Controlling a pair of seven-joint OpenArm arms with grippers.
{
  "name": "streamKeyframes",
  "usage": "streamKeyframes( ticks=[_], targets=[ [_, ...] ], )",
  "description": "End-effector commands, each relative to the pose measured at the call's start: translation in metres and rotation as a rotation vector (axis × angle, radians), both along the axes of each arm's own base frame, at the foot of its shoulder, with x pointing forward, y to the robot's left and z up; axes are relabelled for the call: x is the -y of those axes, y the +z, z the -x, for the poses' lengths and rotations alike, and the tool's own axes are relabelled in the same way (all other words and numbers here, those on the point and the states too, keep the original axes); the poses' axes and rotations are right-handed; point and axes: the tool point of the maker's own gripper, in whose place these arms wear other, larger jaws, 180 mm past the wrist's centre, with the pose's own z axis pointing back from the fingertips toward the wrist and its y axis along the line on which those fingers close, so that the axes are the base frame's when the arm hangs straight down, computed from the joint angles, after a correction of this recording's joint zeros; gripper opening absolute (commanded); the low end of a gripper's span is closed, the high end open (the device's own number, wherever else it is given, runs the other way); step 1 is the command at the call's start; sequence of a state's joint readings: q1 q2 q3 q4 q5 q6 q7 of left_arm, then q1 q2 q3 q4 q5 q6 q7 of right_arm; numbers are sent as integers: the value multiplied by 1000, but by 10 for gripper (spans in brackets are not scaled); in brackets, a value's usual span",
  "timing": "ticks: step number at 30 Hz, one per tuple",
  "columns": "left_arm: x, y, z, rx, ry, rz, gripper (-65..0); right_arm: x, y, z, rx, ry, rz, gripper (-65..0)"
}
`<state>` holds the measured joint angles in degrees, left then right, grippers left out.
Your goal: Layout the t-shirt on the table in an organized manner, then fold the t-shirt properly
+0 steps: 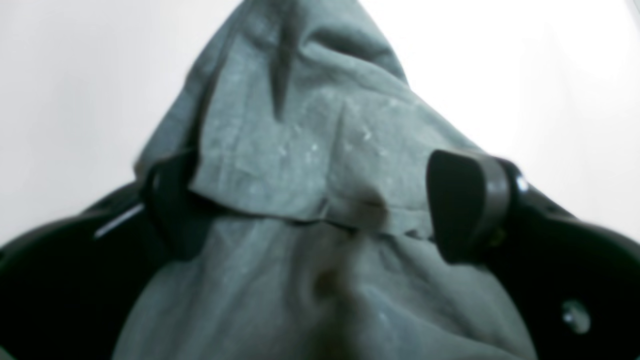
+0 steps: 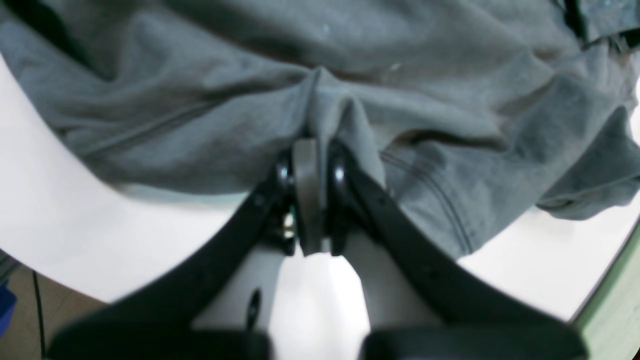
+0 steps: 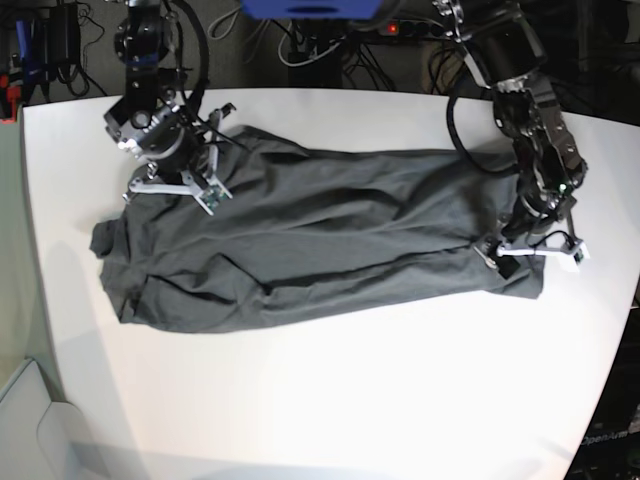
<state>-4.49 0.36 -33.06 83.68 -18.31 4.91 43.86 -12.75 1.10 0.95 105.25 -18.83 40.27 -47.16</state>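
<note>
The t-shirt (image 3: 320,235) lies stretched sideways across the middle of the table (image 3: 330,400), a long rumpled band running from about 9 o'clock to 3 o'clock in the base view, with bare white tabletop all around it. Beyond the far table edge, at 12 o'clock, dark cables and equipment (image 3: 320,30) crowd the background; nothing else sits on the tabletop near the cloth.

The right gripper (image 3: 170,165) stands over the shirt's end at 10 o'clock, and the left gripper (image 3: 530,245) over the opposite end at 3 o'clock.

The base view does not show how either tool is set. The right wrist view does: the right gripper (image 2: 310,145) is pressed together, pinching a raised ridge of the t-shirt (image 2: 320,75), with a stitched hem at 4 o'clock and the table edge and floor at 8 o'clock. The left wrist view shows the left gripper (image 1: 310,200) spread wide, fabric (image 1: 310,150) bunched between its fingers (image 1: 465,205), blurred.
</note>
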Motion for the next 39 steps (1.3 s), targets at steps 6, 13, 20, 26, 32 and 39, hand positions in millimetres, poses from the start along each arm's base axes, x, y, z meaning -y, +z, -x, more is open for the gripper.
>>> streamKeyframes(
  ticks=[6,13,20,26,32,39],
  targets=[
    [-7,20,-12,63,1,-29,0,0,9,-7,37,-3,-7,-650],
    [-10,25,-16,101,18,-50,-55,0,8,-7,35,-3,-7,-650],
    [-11,24,-16,104,29,-50,-472,5,8,-6,33,1,6,-650],
    [-12,27,-17,111,29,-54,-495,5,8,-6,34,-1,6,-650],
    [-12,27,-17,111,29,-54,-648,5,8,-7,35,1,6,-650],
    [-12,25,-14,104,30,-54,-648,3,8,-7,35,5,5,-650]
  ],
)
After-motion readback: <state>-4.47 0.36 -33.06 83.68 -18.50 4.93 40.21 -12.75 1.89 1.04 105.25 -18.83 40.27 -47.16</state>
